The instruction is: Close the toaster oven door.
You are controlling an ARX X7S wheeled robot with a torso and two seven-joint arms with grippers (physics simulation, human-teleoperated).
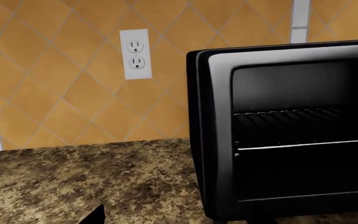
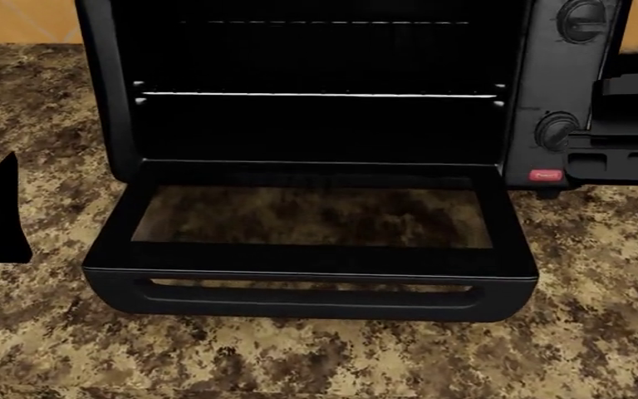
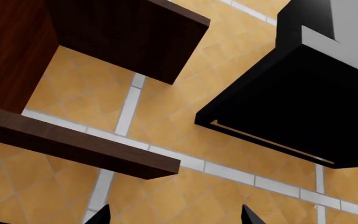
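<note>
The toaster oven (image 2: 319,83) stands on the counter, with two round knobs (image 2: 557,129) and a red button (image 2: 545,175) on its right side. The toaster oven door (image 2: 310,249) hangs fully open, lying flat toward me, with its bar handle (image 2: 310,293) at the near edge. A wire rack (image 2: 319,95) shows inside. The oven also shows in the left wrist view (image 1: 291,130). My left gripper (image 1: 173,219) is open and empty beside the oven's left side; one fingertip (image 1: 95,215) shows. My right gripper (image 3: 174,217) is open and empty, pointing up at the wall.
The speckled granite counter (image 2: 296,357) spreads around the oven. A wall outlet (image 1: 135,53) sits on the orange tiles left of the oven. Brown wall cabinets (image 3: 73,56) and a black range hood (image 3: 303,93) hang above. A black arm part (image 2: 635,108) stands by the oven's right side.
</note>
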